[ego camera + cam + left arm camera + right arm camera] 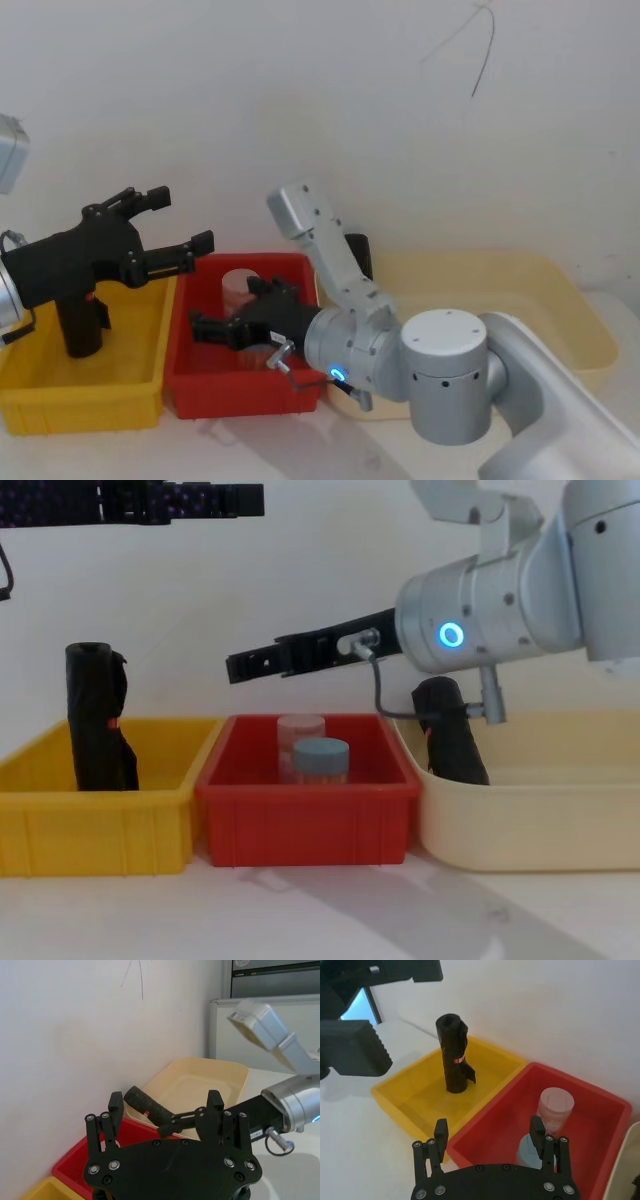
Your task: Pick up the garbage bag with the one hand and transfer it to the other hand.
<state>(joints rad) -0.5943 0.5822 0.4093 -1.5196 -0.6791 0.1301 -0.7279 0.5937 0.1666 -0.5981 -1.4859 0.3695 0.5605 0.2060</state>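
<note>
Hovering empty: left tool (180, 218) spread wide, raised high | right tool (222, 305) parted, empty, above red bin (240, 398)

Garbage bag (452, 738) — tight black roll, tilted in the cream tray (560, 810)

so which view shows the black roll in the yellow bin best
Right wrist view: the roll stands upright in the yellow bin, seen whole, sticker and loose flap clear. Chest view shows it side-on, base behind the bin wall. Head view: the left gripper hides its top.
</note>
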